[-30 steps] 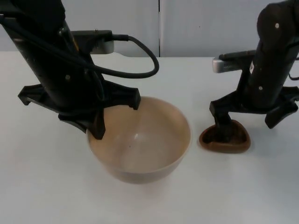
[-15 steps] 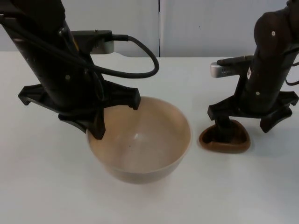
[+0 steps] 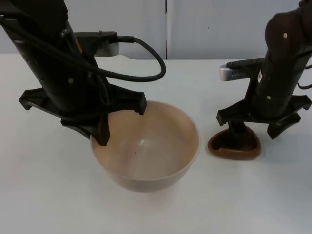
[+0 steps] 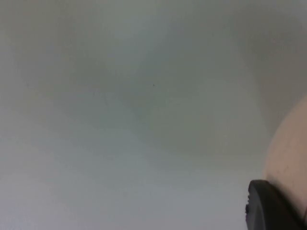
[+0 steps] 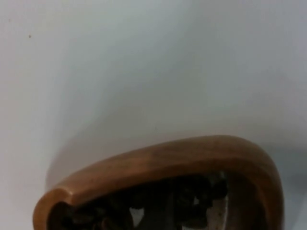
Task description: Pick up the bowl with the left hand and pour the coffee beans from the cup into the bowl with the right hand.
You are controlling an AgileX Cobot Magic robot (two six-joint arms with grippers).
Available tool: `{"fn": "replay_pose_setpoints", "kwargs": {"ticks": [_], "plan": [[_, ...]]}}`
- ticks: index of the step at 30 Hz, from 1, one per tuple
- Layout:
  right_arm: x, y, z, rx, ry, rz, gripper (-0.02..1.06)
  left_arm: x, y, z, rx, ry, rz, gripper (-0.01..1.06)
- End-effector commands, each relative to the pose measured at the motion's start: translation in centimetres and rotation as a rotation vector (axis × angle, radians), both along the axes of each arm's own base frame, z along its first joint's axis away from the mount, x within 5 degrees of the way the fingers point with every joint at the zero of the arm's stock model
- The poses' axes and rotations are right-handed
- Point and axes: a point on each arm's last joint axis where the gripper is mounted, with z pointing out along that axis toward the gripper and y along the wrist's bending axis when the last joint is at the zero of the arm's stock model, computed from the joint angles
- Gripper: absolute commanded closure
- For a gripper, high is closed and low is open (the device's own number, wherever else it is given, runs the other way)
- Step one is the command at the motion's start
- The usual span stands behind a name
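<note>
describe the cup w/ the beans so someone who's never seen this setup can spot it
On the white table, go to the right gripper. Under it sits a small brown wooden cup, a finger reaching down inside, dark coffee beans within. Unlike the big, pale, round bowl at the left gripper, it is dark, low and roughly triangular.

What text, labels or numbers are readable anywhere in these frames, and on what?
None: no readable words, numbers or signs.
Bowl: plain beige, unmarked.
Cup: plain brown wood with coffee beans inside, unmarked.
Left gripper at the bowl's rim and right gripper at the cup: black, no legible marking.
Table: bare white.
</note>
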Motion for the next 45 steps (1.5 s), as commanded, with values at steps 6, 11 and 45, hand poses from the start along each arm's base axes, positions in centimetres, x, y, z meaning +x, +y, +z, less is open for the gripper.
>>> {"fn": "replay_pose_setpoints", "kwargs": {"ticks": [6, 11, 45], "plan": [[0.1, 0.2, 0.0, -0.002, -0.006, 0.009, 0.60, -0.1, 0.0, 0.4, -0.010, -0.013, 0.006, 1.05], [0.0, 0.2, 0.0, -0.001, -0.004, 0.007, 0.80, -0.1, 0.0, 0.4, -0.010, -0.013, 0.006, 1.05], [-1.1, -0.4, 6.9, 0.010, -0.054, 0.048, 1.05, 0.0, -0.1, 0.0, -0.007, -0.008, 0.007, 1.05]]}}
